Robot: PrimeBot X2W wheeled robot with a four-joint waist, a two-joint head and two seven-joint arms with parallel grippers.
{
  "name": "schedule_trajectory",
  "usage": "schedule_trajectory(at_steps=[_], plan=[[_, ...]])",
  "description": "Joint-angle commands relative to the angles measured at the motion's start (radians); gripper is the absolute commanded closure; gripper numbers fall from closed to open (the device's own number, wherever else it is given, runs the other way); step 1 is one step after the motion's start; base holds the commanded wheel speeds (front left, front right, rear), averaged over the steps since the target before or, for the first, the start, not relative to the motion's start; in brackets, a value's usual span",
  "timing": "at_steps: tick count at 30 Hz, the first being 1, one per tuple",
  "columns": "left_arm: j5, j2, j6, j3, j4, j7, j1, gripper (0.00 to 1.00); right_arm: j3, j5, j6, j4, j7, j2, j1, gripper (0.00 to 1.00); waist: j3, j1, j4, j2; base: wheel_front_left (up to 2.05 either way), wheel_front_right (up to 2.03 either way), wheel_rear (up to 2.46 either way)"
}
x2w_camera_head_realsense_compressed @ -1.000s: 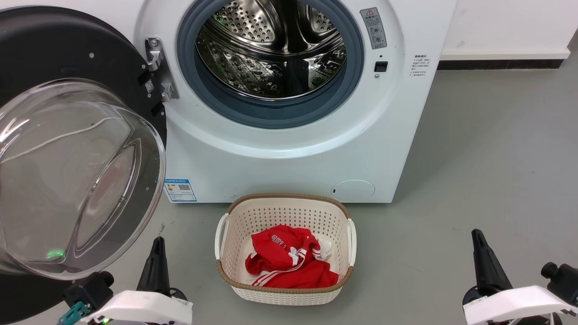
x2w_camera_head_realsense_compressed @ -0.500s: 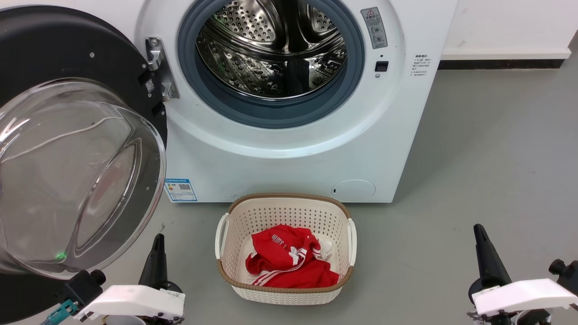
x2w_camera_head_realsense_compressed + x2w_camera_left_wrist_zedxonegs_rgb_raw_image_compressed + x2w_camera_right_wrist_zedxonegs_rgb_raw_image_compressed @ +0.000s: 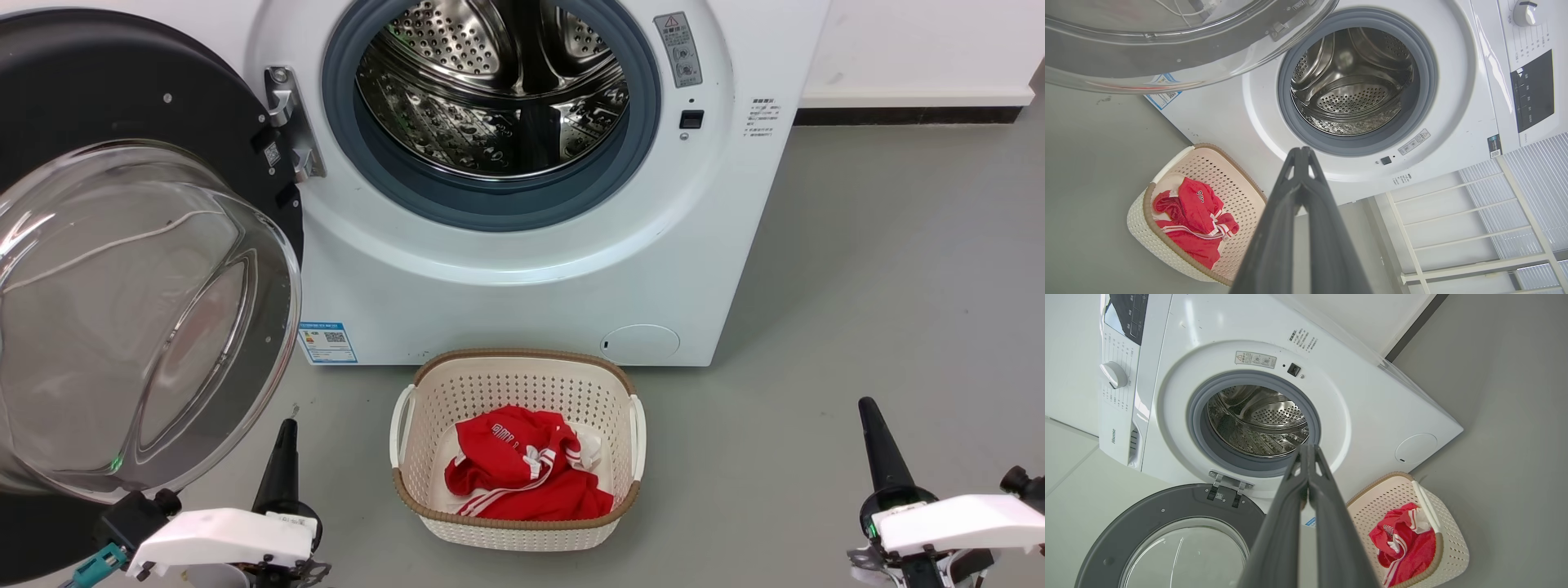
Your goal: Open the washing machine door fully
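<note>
The white washing machine (image 3: 522,294) stands ahead, its steel drum (image 3: 494,86) bare inside the grey-blue gasket. Its door (image 3: 122,269), black with a clear domed window, is swung wide to the left on its hinge (image 3: 286,122); it also fills the lower left of the right wrist view (image 3: 1171,539) and the top left of the left wrist view (image 3: 1167,41). My left gripper (image 3: 286,433) is shut and empty, low beside the door's edge, not touching it. My right gripper (image 3: 867,408) is shut and empty at the lower right, over bare floor. Both wrist views show fingers pressed together (image 3: 1301,153) (image 3: 1308,451).
A cream perforated laundry basket (image 3: 408,408) with a red garment (image 3: 522,474) sits on the grey floor just in front of the machine, between my grippers. A white wall with a dark baseboard (image 3: 898,114) runs behind at right. A white rack (image 3: 1453,228) stands beside the machine.
Both grippers have turned somewhat, staying at about the same height and staying shut. The door and basket have not moved.
</note>
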Motion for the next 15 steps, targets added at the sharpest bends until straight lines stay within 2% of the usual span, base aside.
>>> schedule_trajectory(at_steps=[1,15], plan=[[-0.03,0.001,-0.01,0.004,-0.004,0.007,-0.029,1.0,-0.003,0.031,0.0,-0.005,0.006,-0.006,-0.026,1.0,0.0,0.0,0.0,0.0,0.0,0.0,0.0],[-0.181,0.001,-0.024,0.018,0.014,0.044,-0.046,1.0,-0.013,0.18,0.0,0.011,0.041,-0.006,-0.046,1.0,0.001,0.0,0.002,0.0,0.0,0.0,0.0]])
